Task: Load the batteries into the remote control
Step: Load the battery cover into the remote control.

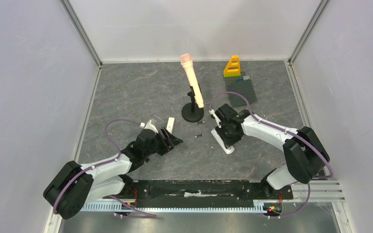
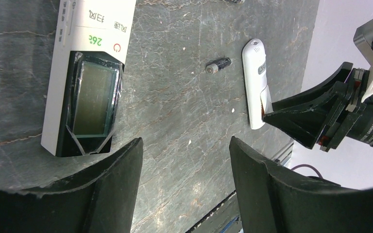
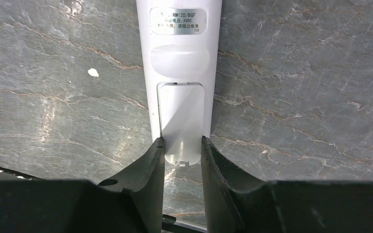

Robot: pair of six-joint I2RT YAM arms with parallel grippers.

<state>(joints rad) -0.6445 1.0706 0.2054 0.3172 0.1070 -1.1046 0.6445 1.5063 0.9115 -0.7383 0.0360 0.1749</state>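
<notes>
**A:** Status?

**B:** Right gripper (image 3: 182,145) is clamped on the slim remote's battery cover. The remote lies back face up, flat on the surface (image 1: 126,97), just right of the mic stand (image 1: 193,114) on its near side. Left gripper (image 2: 184,179) is wide open and holding nothing. It's over by the display remote (image 2: 85,82), left of the stand and nearer.

**A:** Batteries?

**B:** Two dark batteries (image 1: 200,123) in view, loose on the surface. One is right at the near edge of the stand base, the other a bit further toward us. Can't see any others.

**A:** Hatch?

**B:** Hatch (image 3: 182,111) is open, its cover tilted up out of the remote. The right fingers (image 3: 150,165) pinch the hatch cover itself by its sides.

**A:** Plan?

**B:** My take:
- Pin the remote flat, don't lift it.
- Get the cover off first.
- Then the left gripper takes the battery further from the stand base.
- Come straight down across the battery's width and close slowly, since it will roll if nudged.
- Polarity marks aren't readable from here, so check them before seating.
</notes>
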